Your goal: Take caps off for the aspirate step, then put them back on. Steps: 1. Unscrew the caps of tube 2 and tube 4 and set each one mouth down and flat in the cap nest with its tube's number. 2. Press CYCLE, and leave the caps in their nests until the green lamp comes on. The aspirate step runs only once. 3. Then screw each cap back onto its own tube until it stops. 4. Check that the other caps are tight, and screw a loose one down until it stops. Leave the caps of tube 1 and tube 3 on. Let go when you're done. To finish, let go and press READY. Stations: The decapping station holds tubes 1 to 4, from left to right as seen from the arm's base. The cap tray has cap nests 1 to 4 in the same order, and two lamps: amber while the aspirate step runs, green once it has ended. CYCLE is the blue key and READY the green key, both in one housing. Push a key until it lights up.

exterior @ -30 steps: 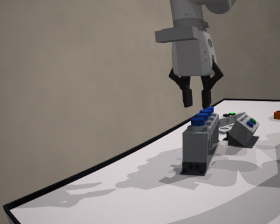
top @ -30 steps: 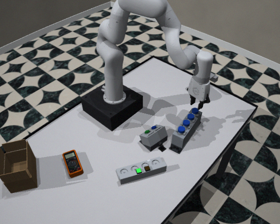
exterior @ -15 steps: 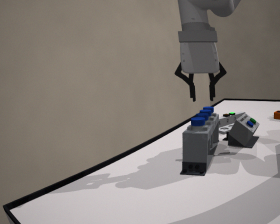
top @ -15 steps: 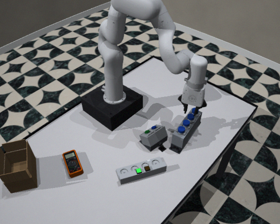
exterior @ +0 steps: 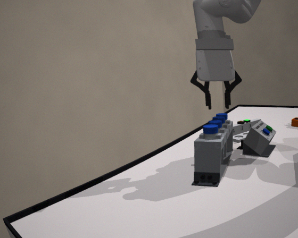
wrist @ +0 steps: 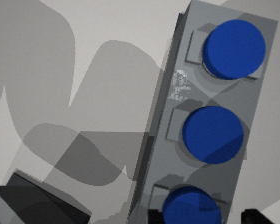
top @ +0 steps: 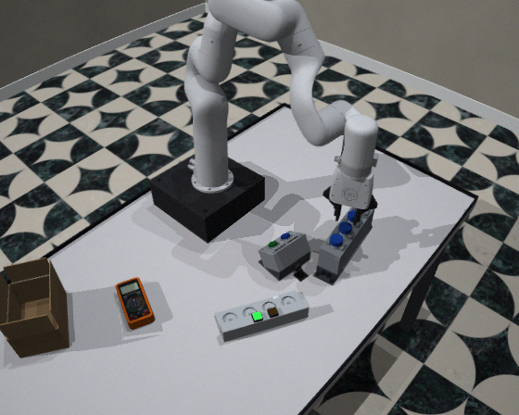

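Note:
The grey decapping station (top: 342,250) stands right of the key housing, and each of its tubes carries a blue cap. The caps form a row in the side view (exterior: 216,122). Three caps show in the overhead view (top: 345,228), and the far end of the row is hidden behind my hand. Three also show in the wrist view (wrist: 213,134). My gripper (exterior: 217,106) hangs above the row, fingers apart and empty, touching no cap. The cap tray (top: 261,315) has empty nests and its green lamp (top: 257,316) is lit. The amber lamp (top: 272,312) is dark.
The key housing (top: 284,254) with the green key (top: 273,244) and the blue key (top: 285,235) stands left of the station. An orange multimeter (top: 134,303) and an open cardboard box (top: 30,306) lie at the left. The arm's black base (top: 208,196) is behind.

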Available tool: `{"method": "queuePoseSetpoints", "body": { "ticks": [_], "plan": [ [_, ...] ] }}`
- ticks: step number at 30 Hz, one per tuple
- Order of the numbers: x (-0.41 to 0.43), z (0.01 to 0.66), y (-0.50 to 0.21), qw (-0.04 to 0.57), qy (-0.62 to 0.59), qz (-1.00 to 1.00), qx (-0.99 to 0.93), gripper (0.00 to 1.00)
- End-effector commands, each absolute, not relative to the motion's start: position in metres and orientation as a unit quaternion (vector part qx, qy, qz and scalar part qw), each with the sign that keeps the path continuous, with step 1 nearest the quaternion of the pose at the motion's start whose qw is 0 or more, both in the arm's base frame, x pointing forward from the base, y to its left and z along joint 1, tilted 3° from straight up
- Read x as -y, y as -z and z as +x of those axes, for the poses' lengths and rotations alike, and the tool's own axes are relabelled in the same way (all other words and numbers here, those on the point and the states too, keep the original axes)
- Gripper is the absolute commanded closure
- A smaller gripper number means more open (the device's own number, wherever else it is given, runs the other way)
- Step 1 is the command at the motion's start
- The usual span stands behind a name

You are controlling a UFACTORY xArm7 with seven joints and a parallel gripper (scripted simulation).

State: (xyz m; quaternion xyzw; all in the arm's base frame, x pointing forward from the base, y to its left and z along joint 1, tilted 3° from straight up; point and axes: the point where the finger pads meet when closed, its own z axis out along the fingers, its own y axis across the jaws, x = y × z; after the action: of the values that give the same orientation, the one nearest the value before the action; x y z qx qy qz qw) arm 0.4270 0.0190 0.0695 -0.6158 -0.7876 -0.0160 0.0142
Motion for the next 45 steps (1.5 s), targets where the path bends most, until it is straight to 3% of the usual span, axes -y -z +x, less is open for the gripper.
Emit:
{"method": "queuePoseSetpoints", "body": {
  "ticks": [1,38,39,45],
  "plan": [
    [-0.019,0.429,-0.06,0.013,0.018,-0.616,0.787,0.54],
    [-0.02,0.429,-0.035,0.013,0.018,-0.616,0.787,0.54],
    [-0.02,0.429,-0.035,0.013,0.018,-0.616,0.787,1.0],
    [-0.02,0.429,-0.035,0.013,0.018,-0.616,0.787,1.0]
  ]
}}
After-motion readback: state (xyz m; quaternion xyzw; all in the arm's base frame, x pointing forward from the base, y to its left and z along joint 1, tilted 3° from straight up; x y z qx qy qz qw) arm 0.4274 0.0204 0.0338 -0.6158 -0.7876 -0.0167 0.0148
